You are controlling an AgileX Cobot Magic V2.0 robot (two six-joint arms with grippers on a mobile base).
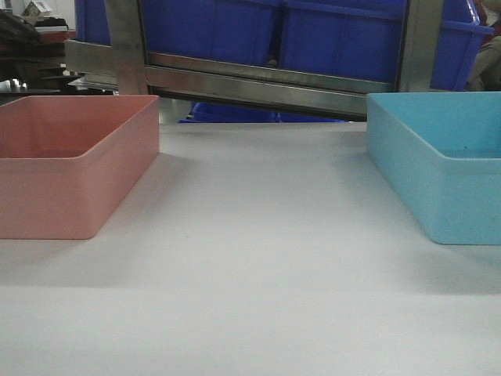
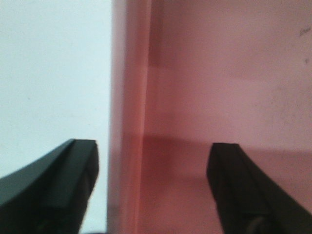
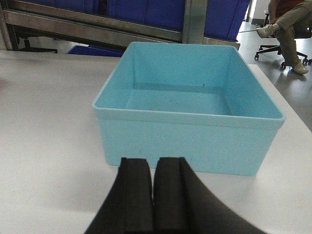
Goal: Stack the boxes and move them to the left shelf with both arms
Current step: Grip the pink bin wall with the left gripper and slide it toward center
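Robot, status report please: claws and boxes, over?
Left claw open, straddling pink box wall. Right claw shut, facing blue box. Boxes apart, unstacked. Nothing between them.

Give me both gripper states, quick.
Left gripper: open, jaws straddling a wall of the pink bin.
Right gripper: shut, empty, facing the blue bin.

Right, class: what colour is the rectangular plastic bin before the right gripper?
The plastic bin is light sky blue, clearest in the right wrist view.

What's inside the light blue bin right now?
Nothing that shows: in the right wrist view the light blue bin has a bare floor and bare walls, save a tiny dark speck. Its near wall hides the front strip of the floor.
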